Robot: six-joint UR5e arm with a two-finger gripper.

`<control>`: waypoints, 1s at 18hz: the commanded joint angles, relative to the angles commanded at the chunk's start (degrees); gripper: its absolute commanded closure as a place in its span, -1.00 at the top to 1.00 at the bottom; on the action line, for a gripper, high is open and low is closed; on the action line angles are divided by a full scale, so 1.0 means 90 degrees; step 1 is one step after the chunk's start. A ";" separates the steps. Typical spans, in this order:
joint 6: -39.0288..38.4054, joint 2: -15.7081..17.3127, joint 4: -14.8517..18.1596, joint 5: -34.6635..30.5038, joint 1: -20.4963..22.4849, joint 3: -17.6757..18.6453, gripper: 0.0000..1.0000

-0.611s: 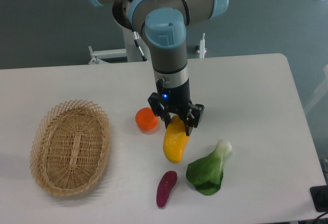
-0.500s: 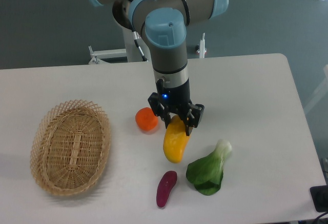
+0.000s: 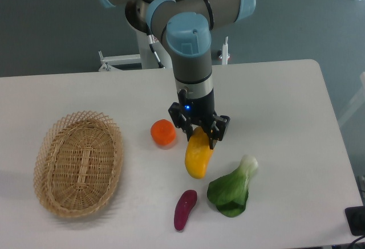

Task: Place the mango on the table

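Observation:
The mango is an elongated yellow fruit shading to orange at its top end. It hangs tilted, with its upper end between the fingers of my gripper. My gripper is shut on the mango, just right of the round orange fruit. The mango's lower end is close above the white table; I cannot tell whether it touches it.
A woven basket lies at the left. A dark purple oblong vegetable lies below the mango. A green leafy vegetable lies at the lower right. The table's front edge runs near them.
My gripper and the mango have shifted slightly to the right and a little up. Nothing else moved.

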State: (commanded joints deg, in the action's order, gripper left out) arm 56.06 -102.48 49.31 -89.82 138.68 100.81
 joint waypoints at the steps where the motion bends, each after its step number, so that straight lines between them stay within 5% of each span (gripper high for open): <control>1: 0.0301 -0.0068 -0.0058 0.0000 0.0088 0.0078 -0.11; 11: 0.2891 -0.0303 -0.0147 -0.0039 0.0899 0.0879 -0.11; 18: 0.2941 -0.0459 -0.0224 -0.0039 0.0919 0.1289 -0.11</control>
State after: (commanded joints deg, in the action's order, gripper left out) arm 82.53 -106.61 47.29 -90.18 146.95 112.41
